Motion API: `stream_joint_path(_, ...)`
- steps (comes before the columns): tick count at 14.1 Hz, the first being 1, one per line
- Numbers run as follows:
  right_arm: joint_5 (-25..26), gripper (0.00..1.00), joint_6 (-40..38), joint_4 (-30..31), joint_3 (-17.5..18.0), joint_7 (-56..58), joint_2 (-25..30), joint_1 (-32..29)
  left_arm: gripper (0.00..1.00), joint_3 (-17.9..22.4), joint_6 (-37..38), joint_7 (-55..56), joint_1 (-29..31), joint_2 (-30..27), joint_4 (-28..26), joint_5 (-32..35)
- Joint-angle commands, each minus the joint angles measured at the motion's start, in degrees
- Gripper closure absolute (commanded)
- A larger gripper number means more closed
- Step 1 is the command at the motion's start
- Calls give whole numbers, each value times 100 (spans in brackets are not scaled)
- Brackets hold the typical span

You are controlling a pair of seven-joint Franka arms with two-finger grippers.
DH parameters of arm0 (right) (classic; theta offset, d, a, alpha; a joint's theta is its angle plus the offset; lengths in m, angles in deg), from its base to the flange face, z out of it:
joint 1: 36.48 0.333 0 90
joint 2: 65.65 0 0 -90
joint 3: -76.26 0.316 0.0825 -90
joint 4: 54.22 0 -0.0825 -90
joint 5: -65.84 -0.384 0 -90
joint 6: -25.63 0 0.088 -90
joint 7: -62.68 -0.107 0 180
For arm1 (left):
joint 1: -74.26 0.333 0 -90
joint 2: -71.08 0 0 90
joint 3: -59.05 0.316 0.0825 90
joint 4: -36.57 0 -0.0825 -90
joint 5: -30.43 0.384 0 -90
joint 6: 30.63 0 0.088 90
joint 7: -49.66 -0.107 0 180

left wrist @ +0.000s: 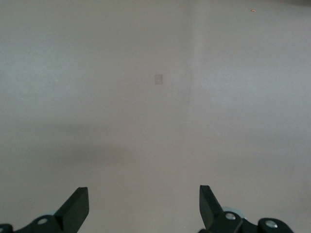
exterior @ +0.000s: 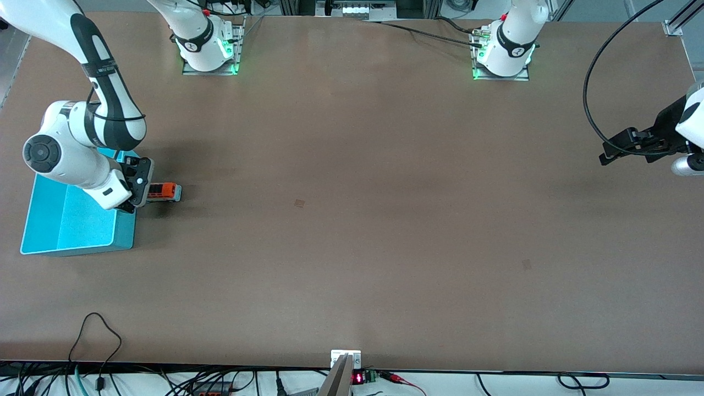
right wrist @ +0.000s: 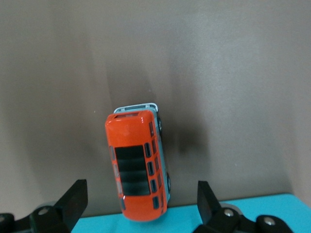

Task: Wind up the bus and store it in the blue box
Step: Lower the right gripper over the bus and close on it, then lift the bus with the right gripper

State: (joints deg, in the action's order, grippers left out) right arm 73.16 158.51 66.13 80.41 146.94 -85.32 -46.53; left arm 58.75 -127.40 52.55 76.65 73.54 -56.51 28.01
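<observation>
The orange bus (exterior: 164,191) stands on the table right beside the long wall of the blue box (exterior: 77,250), at the side toward the table's middle. In the right wrist view the bus (right wrist: 137,160) shows its dark roof windows, and one end reaches over the box rim (right wrist: 252,208). My right gripper (exterior: 144,190) is open above that end; its fingers (right wrist: 73,196) stand wide on either side of the bus without touching it. My left gripper (exterior: 608,157) is open and empty, and waits over the left arm's end of the table, with only bare table under it (left wrist: 144,204).
The blue box has nothing visible inside. Two small dark patches (exterior: 299,203) mark the tabletop. Cables (exterior: 99,330) and a small mount (exterior: 345,360) lie at the table edge nearest the front camera. A black cable (exterior: 591,82) hangs by the left arm.
</observation>
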Motion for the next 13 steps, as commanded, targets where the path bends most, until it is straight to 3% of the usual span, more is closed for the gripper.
stream_joint_path(1, 76, 0, 317, 199, 33, 117, -81, -49, 0, -23, 0, -96, 24, -70, -17, 110)
stream_joint_path(13, 50, 0, 819, 428, 33, 99, -301, -84, 0, -23, -61, -96, 24, -44, -8, 110)
